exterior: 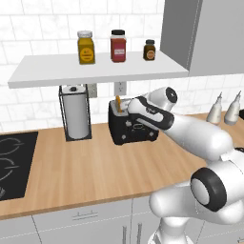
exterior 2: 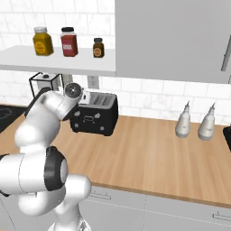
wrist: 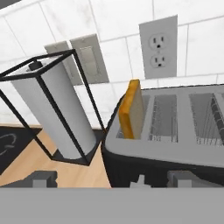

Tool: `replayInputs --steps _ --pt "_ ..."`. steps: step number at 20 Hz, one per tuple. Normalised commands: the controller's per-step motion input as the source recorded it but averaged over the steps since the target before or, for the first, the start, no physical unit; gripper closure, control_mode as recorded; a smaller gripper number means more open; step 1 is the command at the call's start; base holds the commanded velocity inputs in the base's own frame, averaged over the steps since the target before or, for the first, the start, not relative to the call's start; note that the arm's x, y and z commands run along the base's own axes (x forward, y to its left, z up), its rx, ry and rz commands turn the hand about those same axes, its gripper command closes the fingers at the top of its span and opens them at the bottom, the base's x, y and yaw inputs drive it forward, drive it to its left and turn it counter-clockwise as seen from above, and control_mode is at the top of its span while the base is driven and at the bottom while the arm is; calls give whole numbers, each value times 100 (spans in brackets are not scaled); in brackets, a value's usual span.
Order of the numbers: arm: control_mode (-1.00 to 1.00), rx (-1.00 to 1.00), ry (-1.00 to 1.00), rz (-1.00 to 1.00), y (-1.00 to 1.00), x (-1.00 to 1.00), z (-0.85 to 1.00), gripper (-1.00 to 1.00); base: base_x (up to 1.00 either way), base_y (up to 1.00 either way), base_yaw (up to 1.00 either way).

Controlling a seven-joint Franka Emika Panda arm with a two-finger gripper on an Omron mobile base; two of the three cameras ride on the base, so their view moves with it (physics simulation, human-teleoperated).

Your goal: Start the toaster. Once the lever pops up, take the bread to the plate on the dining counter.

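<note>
Toaster stands on the wood counter against white tiles; pincer's opening can't be judged.

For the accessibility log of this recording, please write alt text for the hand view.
A slice of bread stands upright, poking out of the leftmost slot of a black toaster on a wood counter. To its left stands a paper-towel roll in a black wire holder; a wall outlet sits on the white tiles behind.
</note>
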Motion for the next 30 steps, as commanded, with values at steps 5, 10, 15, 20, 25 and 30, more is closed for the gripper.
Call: replayInputs --steps 5,10,15,20,25,30 --pt "-100 -3 0 2 -6 24 -5 -100 0 0 0" --pt "-100 -5 0 -7 9 11 -1 -100 0 0 0" --pt "-100 -6 -2 -18 7 10 0 -100 0 0 0" --pt "-100 -11 -3 -17 20 38 0 -100 0 0 0" --pt "-100 -11 0 -2 42 13 0 -100 0 0 0" --pt "-100 -8 0 0 41 12 4 -100 0 0 0"
